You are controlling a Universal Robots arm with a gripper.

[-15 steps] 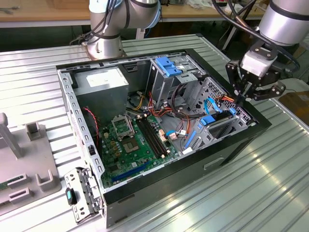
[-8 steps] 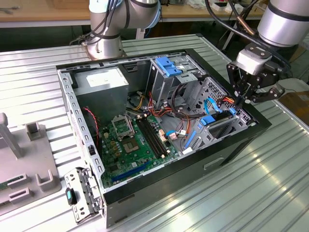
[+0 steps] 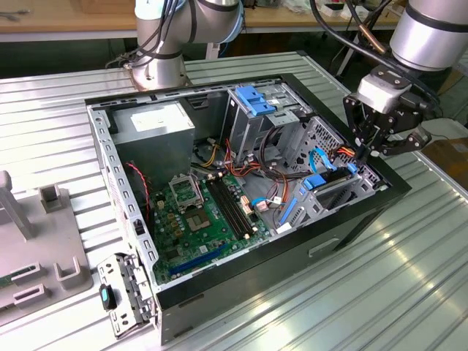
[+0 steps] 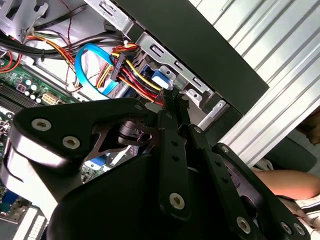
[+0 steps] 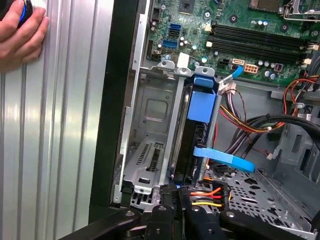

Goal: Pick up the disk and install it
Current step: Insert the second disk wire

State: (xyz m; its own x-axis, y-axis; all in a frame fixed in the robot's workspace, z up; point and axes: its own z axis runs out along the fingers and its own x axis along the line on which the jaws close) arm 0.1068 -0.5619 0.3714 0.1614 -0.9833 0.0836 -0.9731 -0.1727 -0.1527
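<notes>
I see the disk [image 5: 201,107], a dark flat drive with a bright blue plastic carrier rail, seated on edge in a slot of the grey metal drive bay [image 5: 150,130] inside the open black computer case [image 3: 344,230]. In the exterior view the disk [image 3: 327,183] sits at about three o'clock from the green motherboard [image 3: 201,219]. A thin blue flat cable [image 5: 225,159] crosses just beside it, with a bundle of red, yellow and black power wires [image 5: 205,195] nearby. My black end effector [image 3: 371,142] hovers above the bay at the case's two o'clock corner, fingers drawn together on something thin. A person's hand [image 5: 20,30] rests on the ribbed metal tabletop [image 3: 409,278].
</notes>
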